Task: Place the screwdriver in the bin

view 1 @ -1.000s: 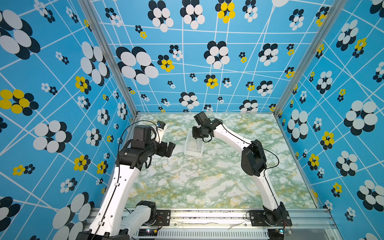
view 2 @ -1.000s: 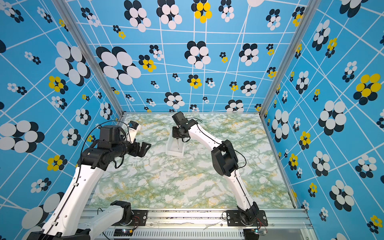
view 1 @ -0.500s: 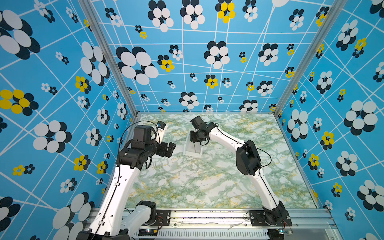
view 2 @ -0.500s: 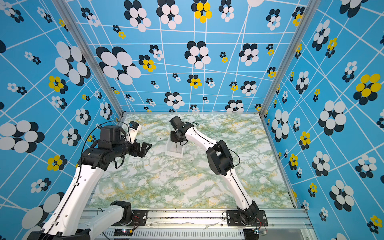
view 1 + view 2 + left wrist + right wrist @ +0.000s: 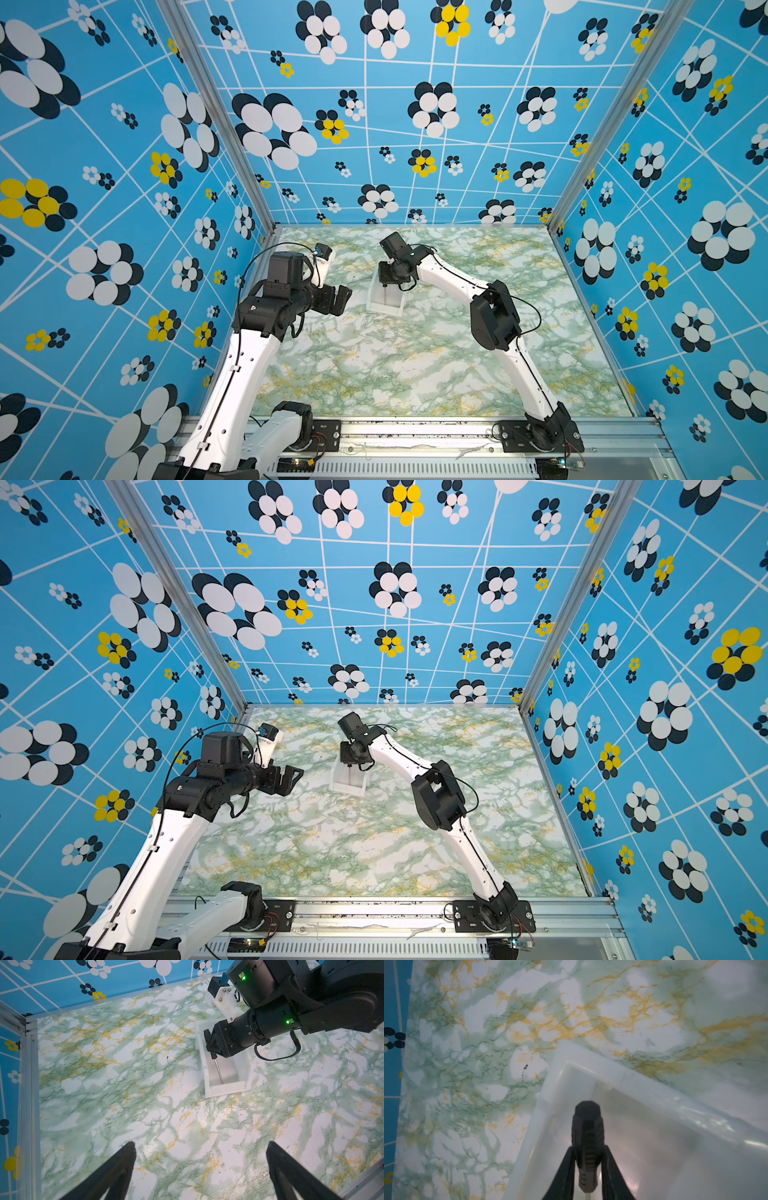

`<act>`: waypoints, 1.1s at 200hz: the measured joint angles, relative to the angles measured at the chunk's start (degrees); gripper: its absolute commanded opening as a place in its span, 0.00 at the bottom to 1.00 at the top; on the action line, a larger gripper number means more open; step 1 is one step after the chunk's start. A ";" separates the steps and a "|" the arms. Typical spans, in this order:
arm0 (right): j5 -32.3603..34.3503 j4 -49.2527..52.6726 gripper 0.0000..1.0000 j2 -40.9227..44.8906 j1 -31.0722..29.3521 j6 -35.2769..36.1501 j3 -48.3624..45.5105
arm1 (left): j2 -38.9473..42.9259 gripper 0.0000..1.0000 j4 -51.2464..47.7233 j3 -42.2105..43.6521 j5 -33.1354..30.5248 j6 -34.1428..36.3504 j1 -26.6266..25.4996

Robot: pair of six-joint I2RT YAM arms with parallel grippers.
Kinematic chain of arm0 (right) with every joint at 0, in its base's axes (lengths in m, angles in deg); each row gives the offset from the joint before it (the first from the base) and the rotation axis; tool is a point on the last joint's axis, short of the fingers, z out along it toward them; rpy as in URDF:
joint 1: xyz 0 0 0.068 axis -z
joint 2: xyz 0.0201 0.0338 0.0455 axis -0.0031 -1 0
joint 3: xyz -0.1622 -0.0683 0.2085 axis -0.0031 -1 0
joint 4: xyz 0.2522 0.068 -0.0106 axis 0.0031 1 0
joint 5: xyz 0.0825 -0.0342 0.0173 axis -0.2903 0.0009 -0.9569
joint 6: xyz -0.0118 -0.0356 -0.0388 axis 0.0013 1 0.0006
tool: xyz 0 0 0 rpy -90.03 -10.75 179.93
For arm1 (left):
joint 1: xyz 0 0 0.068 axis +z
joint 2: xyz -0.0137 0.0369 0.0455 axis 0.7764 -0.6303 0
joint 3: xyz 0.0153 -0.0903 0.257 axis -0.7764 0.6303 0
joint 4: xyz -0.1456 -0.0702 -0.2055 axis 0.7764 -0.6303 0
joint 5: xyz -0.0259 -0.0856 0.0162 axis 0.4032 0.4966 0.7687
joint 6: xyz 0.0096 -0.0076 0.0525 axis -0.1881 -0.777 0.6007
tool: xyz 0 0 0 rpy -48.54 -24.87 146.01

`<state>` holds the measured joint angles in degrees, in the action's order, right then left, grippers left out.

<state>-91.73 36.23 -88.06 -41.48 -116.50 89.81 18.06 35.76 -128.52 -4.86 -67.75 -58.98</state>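
Right wrist view showed the screwdriver (image 5: 588, 1136) clasped by its black handle in the right gripper (image 5: 589, 1148), a jaw against each side. The handle's butt end hung over the inside of the bin (image 5: 633, 1084), close to one corner and its two walls. In the left wrist view the grey shaft slanted down from the jaws into the bin, with its tip at or just above the floor near the end wall; whether it touched could not be told. The left gripper (image 5: 200, 1142) hung well apart from the bin, its jaws spread wide and empty above the table (image 5: 415, 365).

So the tool was within the bin's outline but not yet lying in it; letting go looked like the step in hand.

The main risk seemed to be the drop. With the tip low and the handle raised, the screwdriver would pivot as it fell. Since the handle sat near a corner, it might land on the rim and tip or roll out over the low wall. The handle might also cling to one pad and be dragged out as the arm lifted. The bin looked light, so a jaw brushing a wall on the way up could shove or tilt it.
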 measured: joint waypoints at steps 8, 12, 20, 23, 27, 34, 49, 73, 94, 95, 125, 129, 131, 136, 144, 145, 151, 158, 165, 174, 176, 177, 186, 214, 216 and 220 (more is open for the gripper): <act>0.00 0.00 0.27 0.00 -0.07 0.00 0.00 | 0.00 0.99 -0.02 0.02 0.00 -0.02 0.13; 0.00 0.02 0.27 0.00 -0.11 0.00 0.00 | 0.00 0.99 0.00 0.00 0.00 -0.04 0.20; 0.00 0.02 0.28 0.00 -0.15 0.00 0.00 | 0.00 0.99 0.00 0.00 0.00 -0.04 0.24; 0.00 0.02 0.28 0.00 -0.20 0.00 0.00 | 0.00 0.99 0.00 0.00 0.00 -0.04 0.24; 0.00 0.02 0.29 0.00 -0.22 0.02 0.00 | 0.00 0.99 0.00 0.00 0.00 -0.04 0.24; 0.00 0.02 0.29 0.00 -0.28 0.04 0.02 | 0.00 0.99 0.00 0.00 0.00 -0.04 0.24; 0.02 0.13 0.31 0.00 -0.33 0.07 0.04 | 0.00 0.99 0.00 0.02 0.00 -0.04 0.24; 0.28 0.24 0.34 0.00 -0.31 0.50 0.26 | 0.00 0.99 0.00 0.00 0.00 -0.04 0.24; 0.90 0.39 0.38 0.15 -0.33 1.29 0.28 | 0.00 0.99 0.22 0.09 -0.02 -0.04 0.24; 0.94 0.39 0.38 0.15 -0.33 1.42 0.28 | 0.00 0.99 0.24 0.11 -0.02 -0.04 0.24; 2.34 0.22 0.42 4.46 -0.33 3.69 -2.80 | -0.90 0.99 0.66 0.33 -0.57 0.00 0.24; 2.56 -0.22 0.43 5.77 -0.33 3.98 -4.02 | -1.25 0.99 0.68 0.33 -0.76 -0.02 0.24; 2.67 -0.39 0.43 6.60 -0.33 4.15 -4.68 | -1.40 0.99 0.68 0.33 -0.90 0.00 0.24; 2.93 -0.96 0.45 8.55 -0.33 4.57 -6.49 | -1.81 0.99 0.70 0.33 -1.27 0.00 0.24; 3.61 -1.99 0.46 12.83 -0.33 5.20 -10.14 | -2.58 0.99 0.92 0.42 -1.88 0.00 0.24; 3.69 -2.08 0.47 13.22 -0.33 5.22 -10.45 | -2.64 0.99 0.94 0.44 -1.95 0.02 0.24; 4.22 -3.15 0.48 16.41 -0.33 5.81 -13.18 | -3.06 0.99 1.18 0.55 -2.40 0.04 0.24; 4.94 -4.92 0.51 20.76 -0.33 6.47 -16.87 | -3.45 0.99 1.62 0.85 -2.95 0.09 0.24; 5.73 -6.73 0.53 24.96 -0.33 7.08 -20.41 | -3.74 0.99 1.86 1.18 -3.41 0.11 0.24; 6.71 -8.96 0.54 30.21 -0.31 7.89 -24.76 | -4.02 0.99 2.19 1.64 -4.09 0.07 0.24; 6.86 -9.49 0.55 31.32 -0.31 8.22 -25.77 | -4.04 0.99 2.32 1.77 -4.20 0.09 0.24; 6.93 -9.64 0.55 31.69 -0.31 8.28 -26.10 | -4.07 0.99 2.36 1.81 -4.20 0.07 0.24; 8.15 -11.52 0.56 36.68 -0.24 8.98 -30.05 | -4.39 0.99 2.89 2.29 -4.63 -0.07 0.24; 11.28 -14.86 0.61 46.77 0.72 11.32 -40.85 | -6.05 0.99 4.59 3.41 -6.01 -0.76 0.24; 11.50 -15.10 0.61 47.25 0.83 11.50 -41.68 | -6.19 0.99 4.72 3.45 -6.14 -0.79 0.24; 12.28 -15.67 0.62 48.39 1.16 11.78 -43.54 | -6.49 0.99 4.76 3.50 -6.40 -0.87 0.24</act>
<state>-79.45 20.55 -39.67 -40.32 -104.72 46.27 11.57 40.52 -125.02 -11.26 -68.62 -58.74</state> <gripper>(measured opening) 0.600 0.992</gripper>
